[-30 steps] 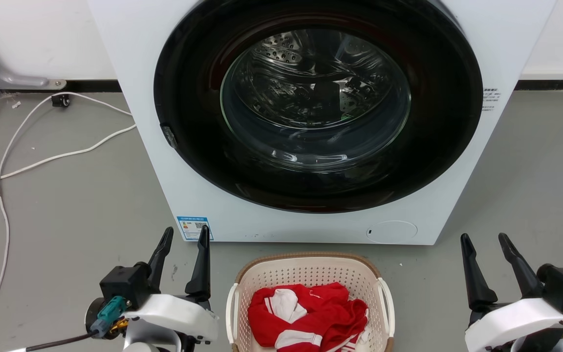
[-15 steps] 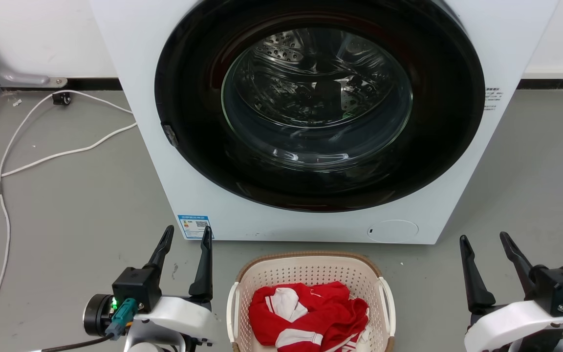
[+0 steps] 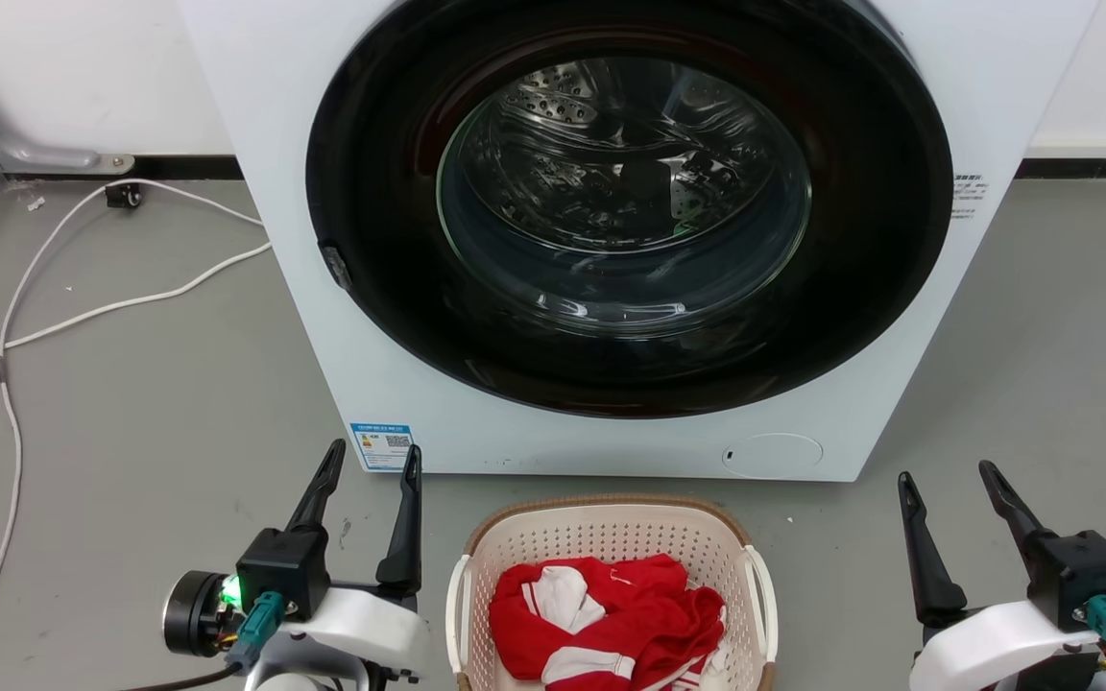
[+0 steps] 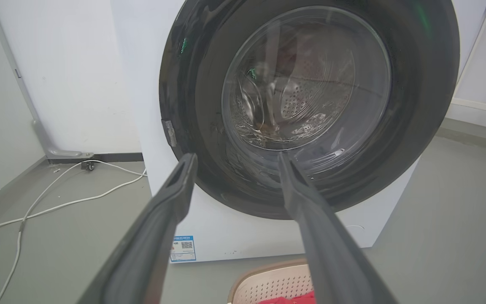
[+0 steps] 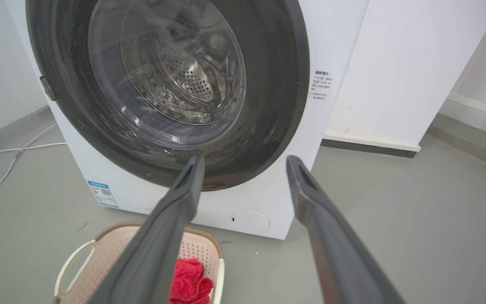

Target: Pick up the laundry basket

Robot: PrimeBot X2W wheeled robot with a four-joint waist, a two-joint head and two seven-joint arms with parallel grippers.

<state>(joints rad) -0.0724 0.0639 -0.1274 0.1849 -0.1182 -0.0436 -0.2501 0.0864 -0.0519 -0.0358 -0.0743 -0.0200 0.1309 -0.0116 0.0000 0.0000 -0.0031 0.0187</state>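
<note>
Left gripper (image 3: 373, 449) and right gripper (image 3: 945, 472) stand spread and empty; the basket (image 3: 611, 503) sits between them, untouched, holding red cloth (image 3: 630, 614), perhaps a shirt.

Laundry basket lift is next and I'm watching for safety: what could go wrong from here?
1. The left gripper and right gripper are both open on either side of the laundry basket, touching nothing. Its thin loop handles are narrow targets, and catching just one could tilt it and spill the red and white clothing.
2. The basket sits close to the washing machine, so a lift that swings forward might knock it against the machine's front.
</note>
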